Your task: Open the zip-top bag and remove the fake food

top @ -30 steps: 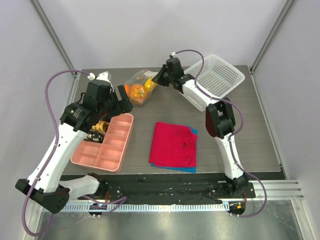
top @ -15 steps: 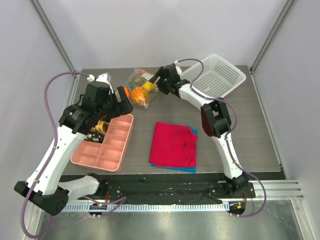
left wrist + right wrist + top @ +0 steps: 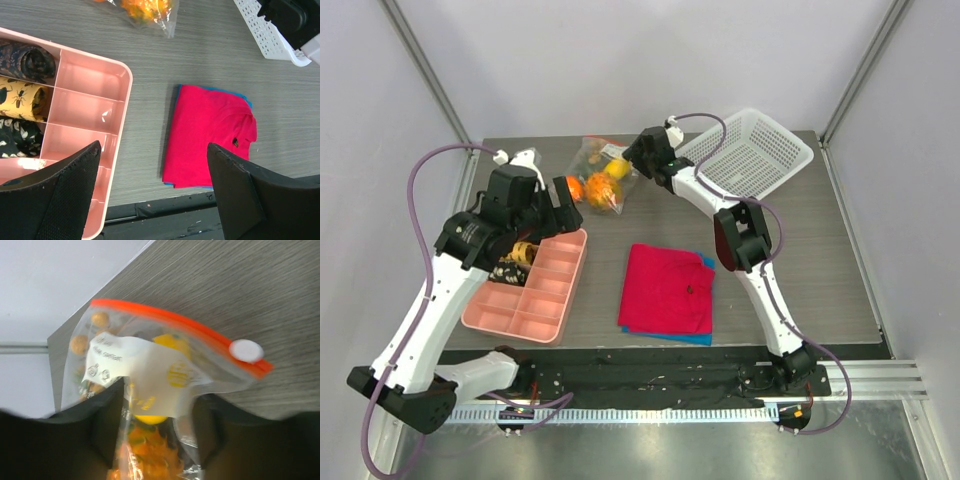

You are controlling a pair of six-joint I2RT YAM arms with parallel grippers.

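Observation:
The zip-top bag (image 3: 592, 172) lies at the back of the table, clear with an orange-red zip strip (image 3: 175, 322) and a white slider (image 3: 246, 350). Fake food shows inside it: an orange fruit (image 3: 599, 190) and a yellow fruit (image 3: 616, 168). In the right wrist view the yellow fruit (image 3: 150, 418) sits between the jaws. My right gripper (image 3: 633, 164) is at the bag's right side, its jaws half open over the bag's body (image 3: 150, 365). My left gripper (image 3: 563, 200) is open and empty, just left of the bag, above the tray's far corner (image 3: 152, 150).
A pink divided tray (image 3: 535, 310) with rolled patterned cloths (image 3: 25, 95) lies at the left. A red cloth on a blue one (image 3: 665, 290) lies in the middle front. A tilted white mesh basket (image 3: 750, 150) stands at the back right.
My right gripper has moved left onto the bag and opened partway. The bag is in about the same place. My left gripper has barely moved.

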